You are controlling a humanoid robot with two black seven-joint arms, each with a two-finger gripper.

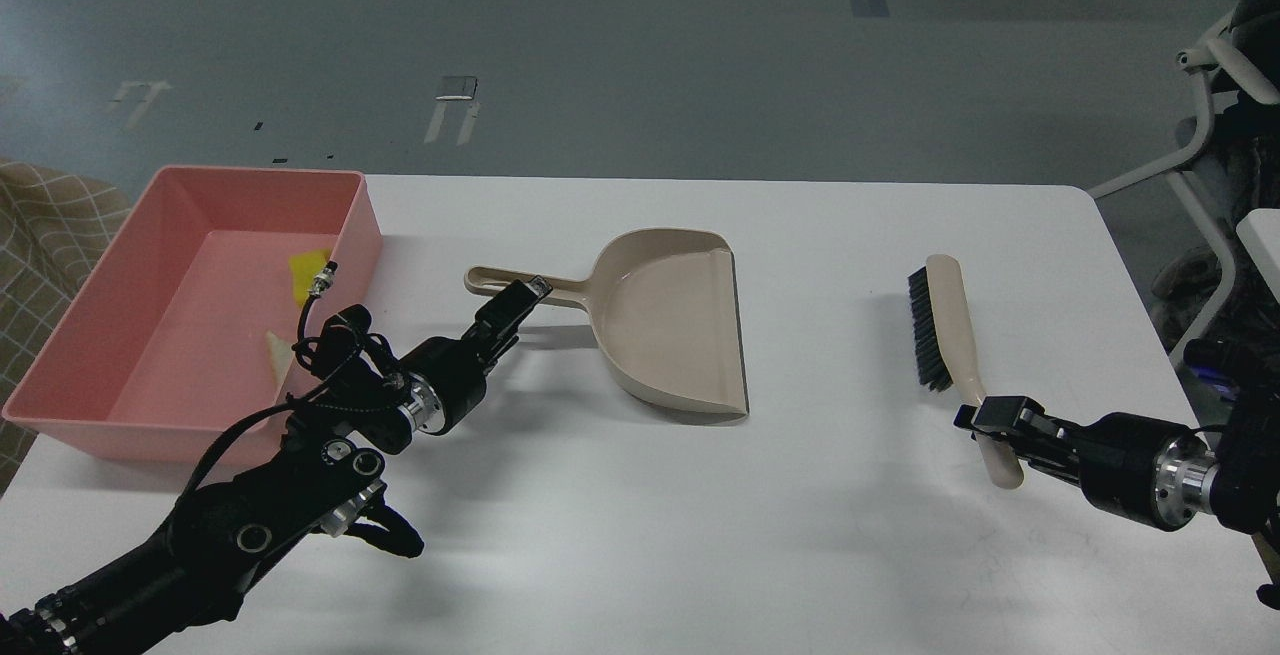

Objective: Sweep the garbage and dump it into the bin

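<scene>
No brand, label or writing can be read on anything here. Taking the beige dustpan (672, 320) at the middle of the white table (700, 535) as landmark: its handle points left, and the left gripper (520, 301) sits at that handle, its arm reaching in from the lower left and angled up toward the pan; whether the fingers close around the handle is hard to make out. Further left of the dustpan stands the pink bin (120, 375), and inside it lie the garbage scraps: the yellow sponge piece (305, 273) near its right wall, and the whitish-tan slice (277, 351) nearer the front, partly hidden behind the arm's cabling. Well to the right of the dustpan lies the brush (945, 330), bristles facing left; the right gripper (990, 420), coming in level from the right edge, is clamped on the lower end of its beige handle.
</scene>
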